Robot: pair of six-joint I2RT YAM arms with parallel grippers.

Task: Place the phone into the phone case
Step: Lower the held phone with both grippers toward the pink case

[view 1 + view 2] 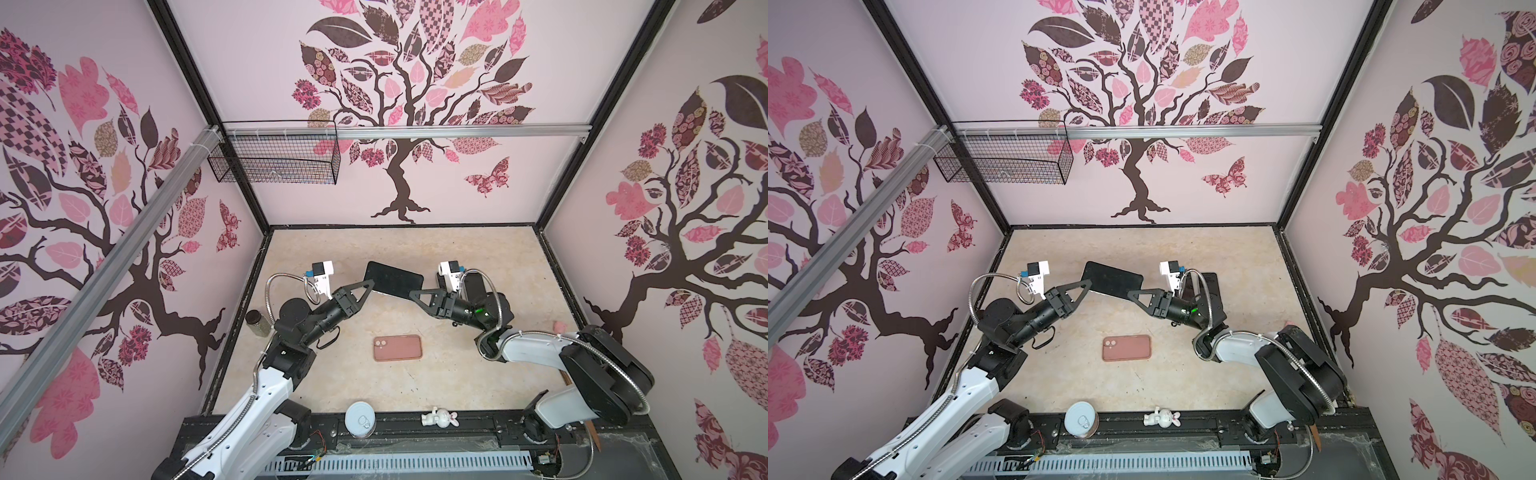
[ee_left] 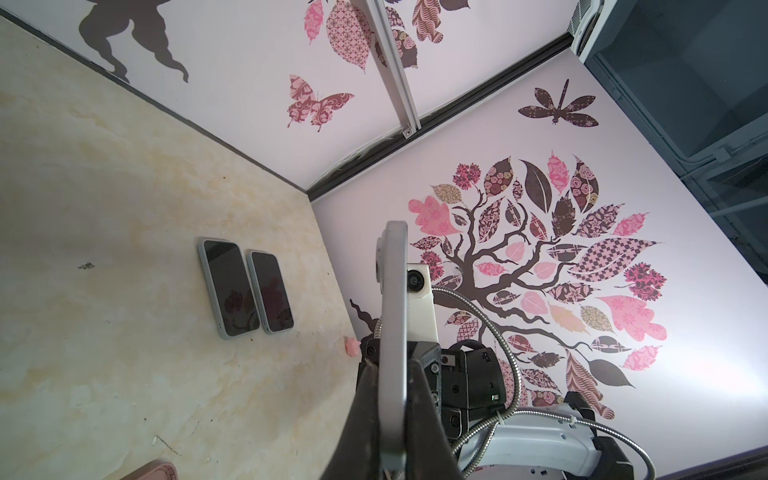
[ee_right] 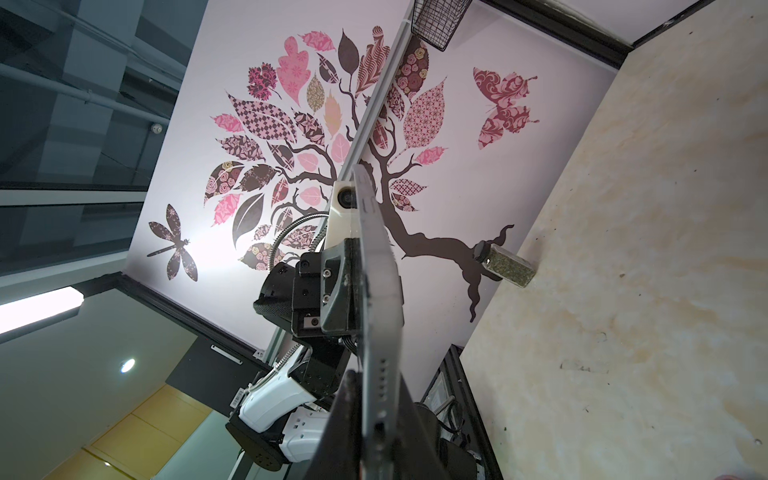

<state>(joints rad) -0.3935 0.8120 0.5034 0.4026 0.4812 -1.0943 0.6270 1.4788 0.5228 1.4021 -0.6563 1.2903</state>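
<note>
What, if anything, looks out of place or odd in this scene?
The phone hangs in mid-air above the table, clamped at opposite ends by the left gripper and right gripper. A rabbit figurine seems toppled on the front rail, off the table.

Phone [image 2: 392, 316]: edge-on in both wrist views, so neither face shows; in the right wrist view one end runs off the frame. Phone case [image 2: 160, 469]: cut by the frame edge in the left wrist view, only a pink corner showing. Two further phones [image 1: 473, 282]: mostly hidden behind the right arm in both top views. Pink lump [image 1: 559, 325]: too small to identify. Jar [image 1: 257, 323]: contents indistinct.
</note>
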